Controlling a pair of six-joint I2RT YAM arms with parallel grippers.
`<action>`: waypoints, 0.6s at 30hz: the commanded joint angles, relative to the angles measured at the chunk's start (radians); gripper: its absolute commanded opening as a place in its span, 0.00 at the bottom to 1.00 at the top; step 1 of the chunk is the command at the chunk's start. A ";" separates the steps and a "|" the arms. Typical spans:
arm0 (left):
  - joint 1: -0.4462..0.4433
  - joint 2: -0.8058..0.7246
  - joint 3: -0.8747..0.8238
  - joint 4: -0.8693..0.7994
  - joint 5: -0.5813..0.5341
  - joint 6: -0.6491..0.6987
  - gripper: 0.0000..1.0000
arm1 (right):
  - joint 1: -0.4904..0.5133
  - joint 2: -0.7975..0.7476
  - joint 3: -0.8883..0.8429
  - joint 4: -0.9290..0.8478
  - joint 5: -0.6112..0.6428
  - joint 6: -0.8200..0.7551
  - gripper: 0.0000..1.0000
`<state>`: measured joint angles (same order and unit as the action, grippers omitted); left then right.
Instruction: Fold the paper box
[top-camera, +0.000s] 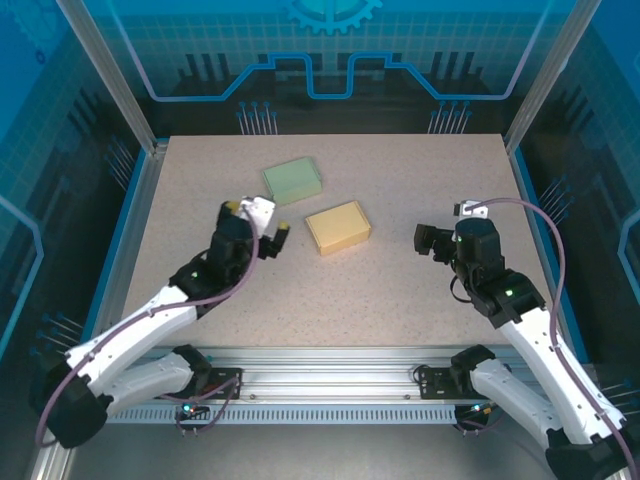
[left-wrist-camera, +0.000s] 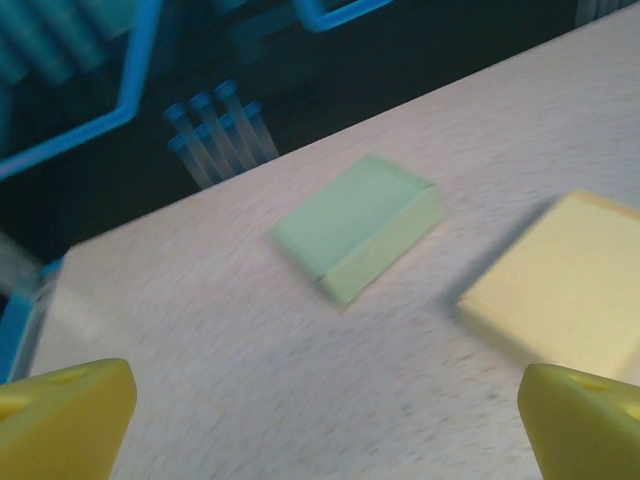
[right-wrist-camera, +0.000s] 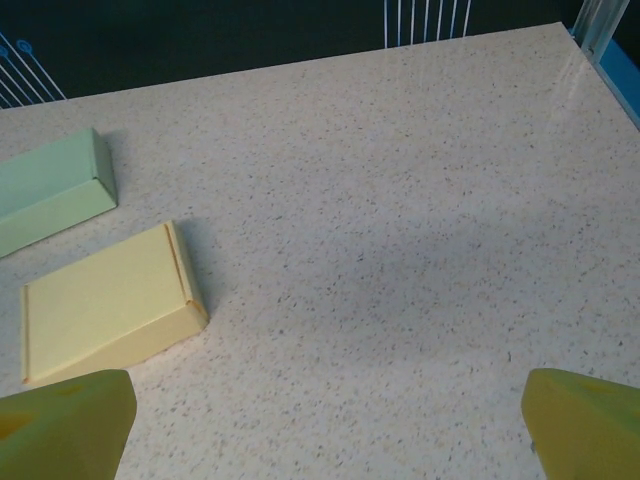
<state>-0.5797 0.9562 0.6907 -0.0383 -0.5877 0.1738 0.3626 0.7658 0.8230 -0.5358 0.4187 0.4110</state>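
Two boxes lie mid-surface (top-camera: 400, 300): a green box (top-camera: 292, 180) farther back and a yellow box (top-camera: 338, 227) just beside it, both apparently closed up. The left gripper (left-wrist-camera: 325, 410) and right gripper (right-wrist-camera: 320, 420) are spread wide, holding nothing. Folding looks finished; otherwise, the next move needs a fresh approach. No readable writing.

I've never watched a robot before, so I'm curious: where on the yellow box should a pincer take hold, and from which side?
Probably from above, across its two long side walls. The yellow box lies flat on the table, clear of the green box, so its broad top offers nothing to pinch, while the narrower width may fit the open left pincer.
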 joint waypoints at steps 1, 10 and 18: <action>0.093 -0.093 -0.103 0.068 -0.062 -0.130 0.99 | -0.056 0.032 -0.050 0.137 -0.072 -0.082 1.00; 0.371 -0.080 -0.366 0.327 0.064 -0.182 0.99 | -0.126 0.166 -0.150 0.393 -0.088 -0.232 1.00; 0.439 0.161 -0.426 0.619 0.168 -0.137 0.99 | -0.148 0.141 -0.411 0.841 -0.061 -0.398 1.00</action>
<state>-0.1585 1.0641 0.2722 0.3985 -0.4892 0.0277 0.2409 0.9283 0.4477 0.0654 0.3397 0.0952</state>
